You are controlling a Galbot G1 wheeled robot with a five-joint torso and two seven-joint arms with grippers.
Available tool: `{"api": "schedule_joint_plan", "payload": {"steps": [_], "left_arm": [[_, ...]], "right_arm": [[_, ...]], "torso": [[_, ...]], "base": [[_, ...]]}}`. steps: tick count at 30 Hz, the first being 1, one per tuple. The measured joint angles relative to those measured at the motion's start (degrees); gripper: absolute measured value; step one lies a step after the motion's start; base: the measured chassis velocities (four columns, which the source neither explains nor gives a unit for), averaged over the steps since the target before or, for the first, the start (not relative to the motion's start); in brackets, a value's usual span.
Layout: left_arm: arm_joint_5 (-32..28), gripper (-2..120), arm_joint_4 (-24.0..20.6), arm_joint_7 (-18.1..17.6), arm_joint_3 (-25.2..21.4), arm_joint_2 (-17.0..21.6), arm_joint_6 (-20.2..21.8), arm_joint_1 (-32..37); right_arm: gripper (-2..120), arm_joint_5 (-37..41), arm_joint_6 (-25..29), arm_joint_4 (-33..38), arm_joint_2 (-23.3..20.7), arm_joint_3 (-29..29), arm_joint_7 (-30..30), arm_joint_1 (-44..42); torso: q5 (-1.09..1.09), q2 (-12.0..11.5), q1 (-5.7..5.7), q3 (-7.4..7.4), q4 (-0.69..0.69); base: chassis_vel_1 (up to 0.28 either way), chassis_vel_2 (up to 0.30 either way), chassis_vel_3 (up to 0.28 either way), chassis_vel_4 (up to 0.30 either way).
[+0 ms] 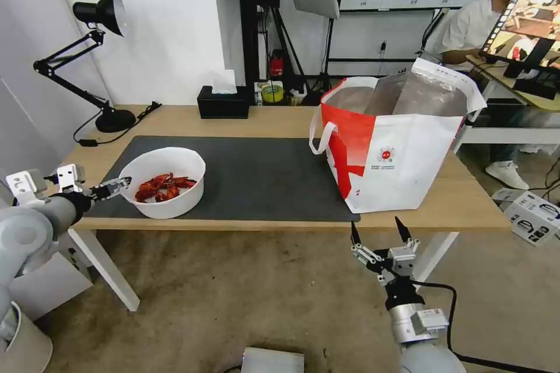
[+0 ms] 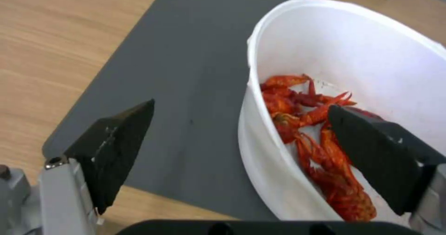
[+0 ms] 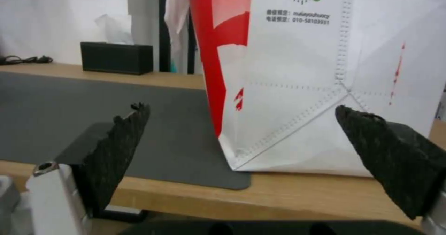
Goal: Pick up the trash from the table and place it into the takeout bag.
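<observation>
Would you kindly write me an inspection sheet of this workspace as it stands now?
Surface: light-wood table with dark grey mat.
Job's things: white bowl of crayfish shells on the mat's left part; takeout bag upright, mouth open, on the right.
Clutter: black tissue box and desk lamp at the back.
Grippers: left gripper open, straddling the bowl's rim; right gripper open, in front of the table edge before the bag.
Cables: lamp cord on the table; black cable by the right arm.
Surroundings: light stands, boxes on the floor.
</observation>
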Motion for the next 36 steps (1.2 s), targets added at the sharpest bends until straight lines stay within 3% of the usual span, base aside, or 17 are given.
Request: {"api": "schedule_joint_plan", "payload": {"steps": [5, 16, 36], "left_arm": [[-3.31, 100, 1.6, -0.61, 3.61, 1.16, 0.11, -2.87], [-4.6, 100, 4.74, -0.81, 8.76, 2.18, 0.34, -7.62], [-4.02, 33, 5.81, -0.57, 11.95, 3.17, 1.02, -9.51]], "right_arm": [[98, 0.2, 0.0, -0.33, -0.17, -0.19, 0.0, 0.42], [98, 0.23, 0.0, -0.57, 0.14, -0.02, 0.03, 0.46], [97, 0.13, 0.0, -1.43, 0.87, -0.13, 0.08, 0.88]], "torso": [[0.0, 0.0, 0.0, 0.0, 0.0], [0.0, 0.0, 0.0, 0.0, 0.0], [0.0, 0.0, 0.0, 0.0, 0.0]], "base": [[0.0, 0.0, 0.0, 0.0], [0.0, 0.0, 0.0, 0.0], [0.0, 0.0, 0.0, 0.0]]}}
